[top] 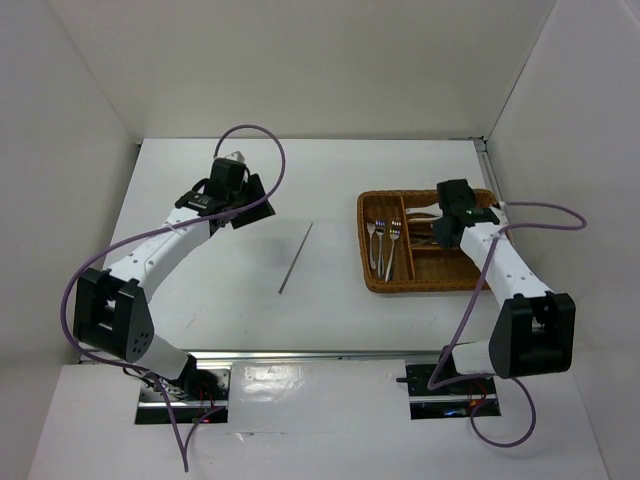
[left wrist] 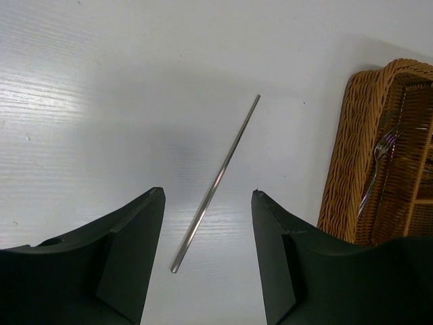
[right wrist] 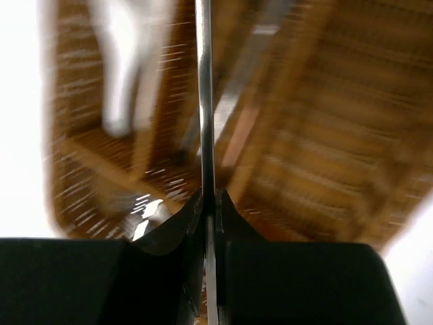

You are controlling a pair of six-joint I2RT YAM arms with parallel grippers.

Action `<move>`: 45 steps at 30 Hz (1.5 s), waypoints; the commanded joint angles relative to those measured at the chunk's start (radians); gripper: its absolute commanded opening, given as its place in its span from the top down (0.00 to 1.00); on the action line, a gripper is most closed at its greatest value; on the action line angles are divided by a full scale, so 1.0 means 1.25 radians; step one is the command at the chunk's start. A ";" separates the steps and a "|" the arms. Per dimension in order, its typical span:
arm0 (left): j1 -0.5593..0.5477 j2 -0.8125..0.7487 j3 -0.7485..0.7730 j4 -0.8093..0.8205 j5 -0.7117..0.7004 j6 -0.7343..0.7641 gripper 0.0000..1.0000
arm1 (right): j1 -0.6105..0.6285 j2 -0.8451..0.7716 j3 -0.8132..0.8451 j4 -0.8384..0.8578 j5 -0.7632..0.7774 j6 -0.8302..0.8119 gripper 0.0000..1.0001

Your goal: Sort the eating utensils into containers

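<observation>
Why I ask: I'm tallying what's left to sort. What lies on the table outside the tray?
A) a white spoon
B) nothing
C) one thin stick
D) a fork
C: one thin stick lies alone on the table, left of the tray, while the forks already sit inside it.

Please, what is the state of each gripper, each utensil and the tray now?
Left gripper: open, empty.
Right gripper: shut on held stick, above tray.
Loose stick: lying flat on table.
Forks: lying in one tray compartment.
White spoon: lying in tray.
</observation>
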 commanded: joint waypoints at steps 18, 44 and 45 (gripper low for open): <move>0.001 0.022 0.002 0.016 0.035 0.079 0.33 | -0.031 -0.028 -0.113 -0.171 0.040 0.205 1.00; -0.091 0.046 -0.045 0.090 0.125 0.268 0.35 | -0.069 0.083 -0.080 -0.053 0.030 0.052 0.92; -0.091 0.046 -0.045 0.090 0.125 0.268 0.35 | -0.069 0.083 -0.080 -0.062 0.021 0.052 0.84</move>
